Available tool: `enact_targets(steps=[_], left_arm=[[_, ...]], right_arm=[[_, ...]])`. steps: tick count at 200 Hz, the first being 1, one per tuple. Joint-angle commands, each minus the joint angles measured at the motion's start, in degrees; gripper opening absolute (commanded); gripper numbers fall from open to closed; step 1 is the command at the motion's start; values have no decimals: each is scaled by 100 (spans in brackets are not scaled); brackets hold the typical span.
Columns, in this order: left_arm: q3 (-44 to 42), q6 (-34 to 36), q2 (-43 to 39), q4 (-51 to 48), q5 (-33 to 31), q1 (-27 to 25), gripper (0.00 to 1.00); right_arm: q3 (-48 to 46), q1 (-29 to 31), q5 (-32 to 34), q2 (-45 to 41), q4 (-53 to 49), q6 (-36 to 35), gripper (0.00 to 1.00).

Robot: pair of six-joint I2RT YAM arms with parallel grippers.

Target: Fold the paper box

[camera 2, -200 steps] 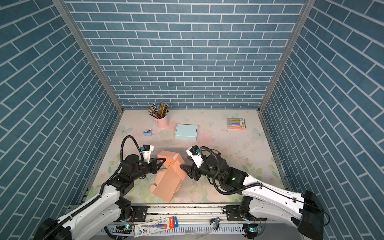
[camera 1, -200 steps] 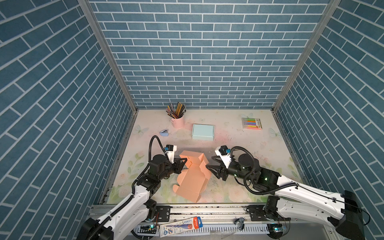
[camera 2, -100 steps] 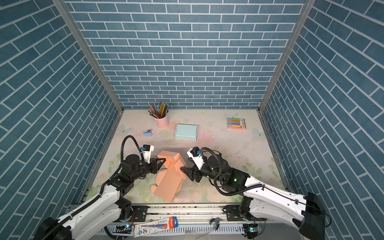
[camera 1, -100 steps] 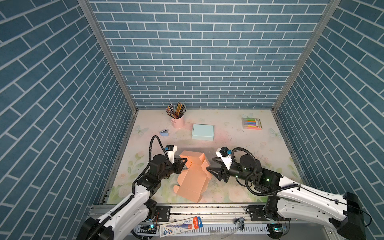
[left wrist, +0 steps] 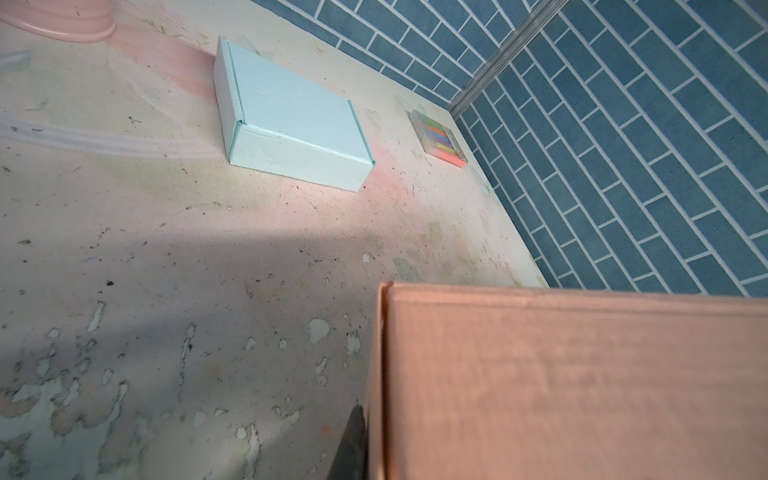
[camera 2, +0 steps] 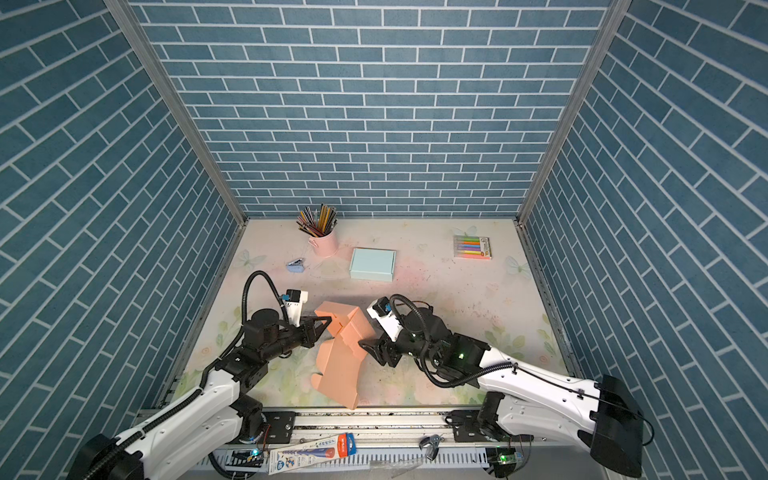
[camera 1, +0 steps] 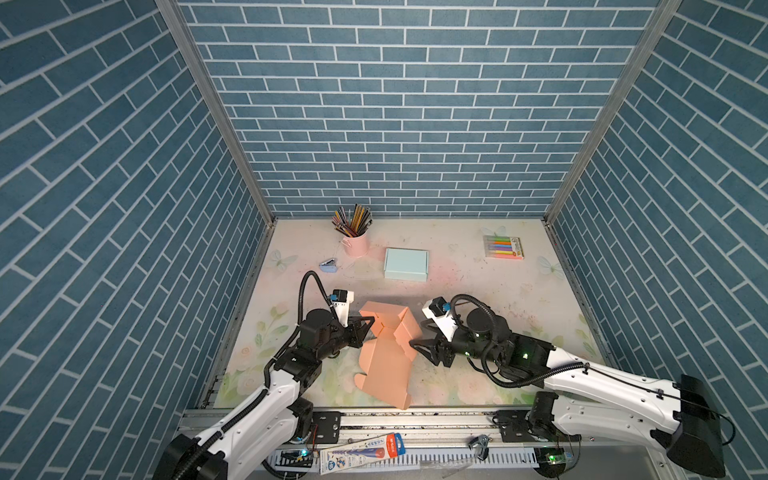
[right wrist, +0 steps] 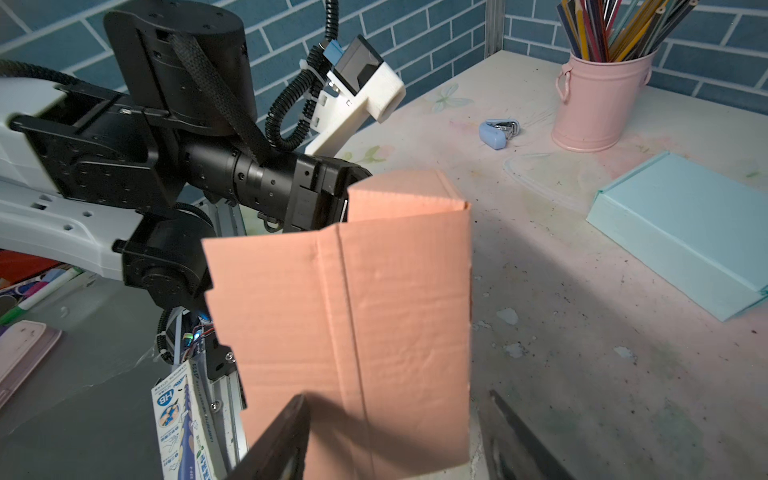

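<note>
The salmon paper box (camera 1: 384, 361) (camera 2: 338, 365) lies partly folded near the table's front middle, with its far panels raised. My left gripper (camera 1: 369, 325) (camera 2: 328, 322) is shut on the edge of a raised panel (left wrist: 582, 386) from the left. Only one dark finger (left wrist: 353, 440) shows in the left wrist view, against that edge. My right gripper (camera 1: 417, 333) (camera 2: 368, 335) stands open at the box's right side. The upright right panel (right wrist: 374, 311) sits in front of its spread fingers (right wrist: 282, 436).
A closed light blue box (camera 1: 406, 264) lies behind. A pink cup of pencils (camera 1: 355, 243) and a blue stapler (camera 1: 329, 266) are at the back left. A marker pack (camera 1: 503, 247) is at the back right. Blue brick walls enclose the table; a metal rail (camera 1: 415, 419) runs along the front.
My right gripper has edged down beside the box's right panel. The left gripper has kept its hold and place.
</note>
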Motion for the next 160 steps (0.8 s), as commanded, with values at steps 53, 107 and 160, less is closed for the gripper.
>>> enact_targets(steps=[53, 107, 160], left_arm=[[54, 53, 106, 141, -6, -9, 12], [89, 55, 181, 167, -7, -11, 12], [134, 46, 154, 120, 10, -11, 12]], right_arm=[[293, 109, 446, -146, -158, -241, 71], [250, 109, -61, -289, 20, -141, 84], [394, 109, 212, -33, -199, -210, 82]])
